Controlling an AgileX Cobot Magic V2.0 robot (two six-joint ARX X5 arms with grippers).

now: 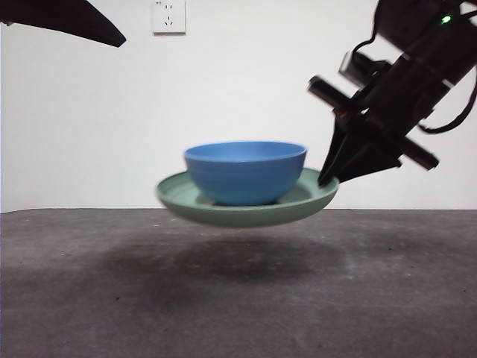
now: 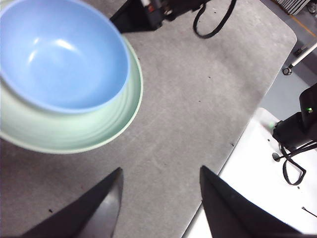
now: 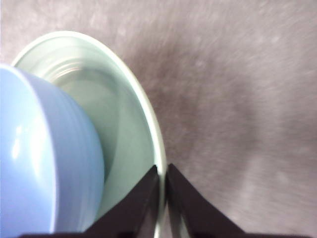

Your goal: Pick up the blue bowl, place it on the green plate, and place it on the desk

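blue bowl (image 1: 245,171) in green plate (image 1: 246,210), above desk (image 1: 238,298)

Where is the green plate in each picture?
Front view: the green plate hangs in the air above the desk, its rim pinched by the right gripper.
Left wrist view: plate at the upper left, away from the open left gripper.
Right wrist view: plate fills the left side, rim between the jaws.
Shared landmark: the blue bowl sits on it in every view.
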